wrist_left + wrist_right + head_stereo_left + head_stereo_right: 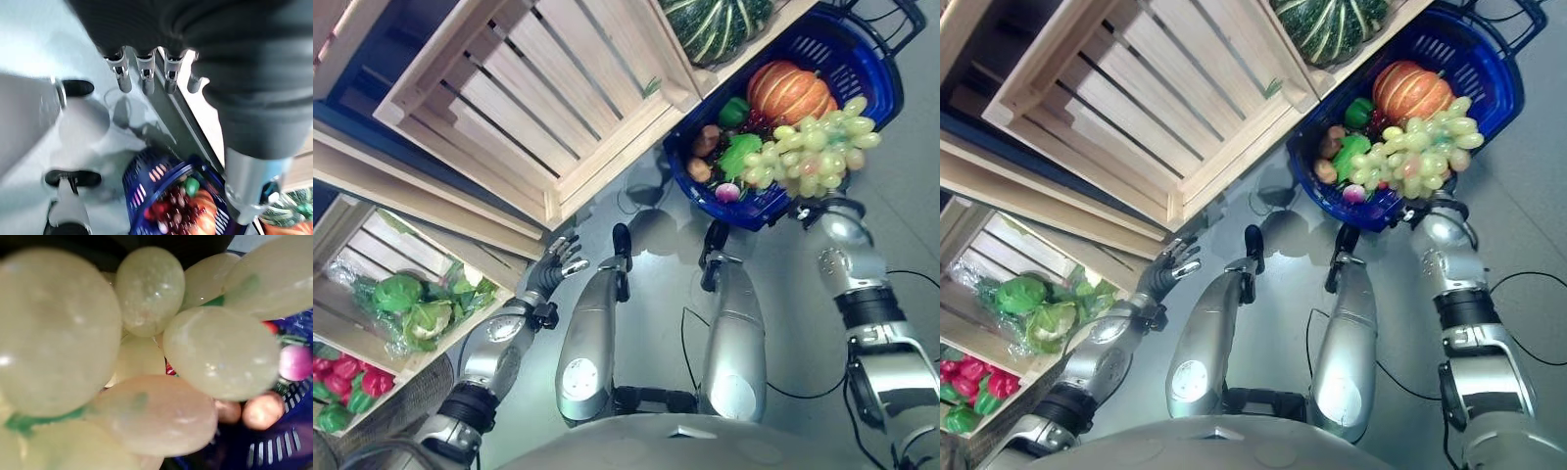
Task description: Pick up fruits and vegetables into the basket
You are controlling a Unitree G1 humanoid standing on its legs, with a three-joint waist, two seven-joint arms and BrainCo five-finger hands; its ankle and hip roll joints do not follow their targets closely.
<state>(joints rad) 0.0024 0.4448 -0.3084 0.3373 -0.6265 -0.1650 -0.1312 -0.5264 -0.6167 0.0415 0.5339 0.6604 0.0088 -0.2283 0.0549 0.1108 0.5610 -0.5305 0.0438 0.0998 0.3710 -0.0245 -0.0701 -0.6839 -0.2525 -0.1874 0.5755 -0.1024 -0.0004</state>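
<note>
While my right arm reaches up to the blue basket (862,73), my right hand is closed on the bunch of green grapes (813,147), holding it; the grapes hang over the basket's near rim, right at the end of my wrist, and crowd the right wrist view (146,362). My left hand (556,262) hangs low by the corner of the empty wooden crate (524,98), fingers (146,81) straight and relaxed, holding nothing, tips pointing toward the crate edge and not touching it. Floor (656,206) is smooth pale grey and glossy, well past my left fingertips. Crates are stacked on slatted wooden shelving at my left. Inside the basket, beyond the grapes: an orange pumpkin (791,90), a small green pepper (734,111), a leafy green piece (736,155), brownish round fruits (705,142) and a pink-white radish-like ball (727,192) near the rim. A striped dark green squash (715,24) sits in a crate just beside the basket. Lower crate, out past my left forearm, holds bagged green cabbages (416,305); next to it, red and green peppers (347,382). The big empty crate stands to the left of the basket.
</note>
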